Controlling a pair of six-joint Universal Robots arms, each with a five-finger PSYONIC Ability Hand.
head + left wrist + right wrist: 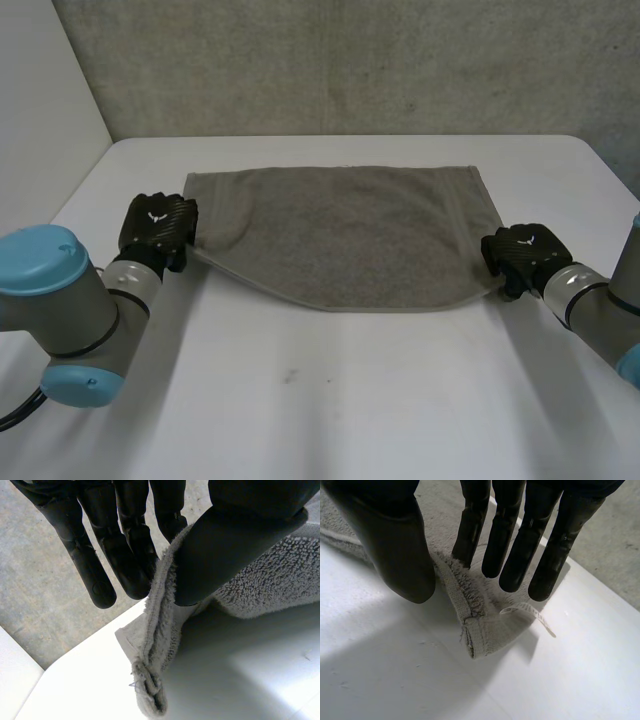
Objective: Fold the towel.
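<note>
The towel (340, 235) lies on the worktop (350, 400) with its near corners raised. The left hand (157, 228) pinches its near left corner between thumb and fingers, the right hand (522, 255) its near right corner (a matched hold, probably so both ends lift evenly for folding).

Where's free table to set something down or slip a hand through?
Widest bare patch: the white table on the near side of the grey towel. Narrow strip between its far edge and the wall. Crowded at both towel ends, where left hand and right hand pinch it.
</note>
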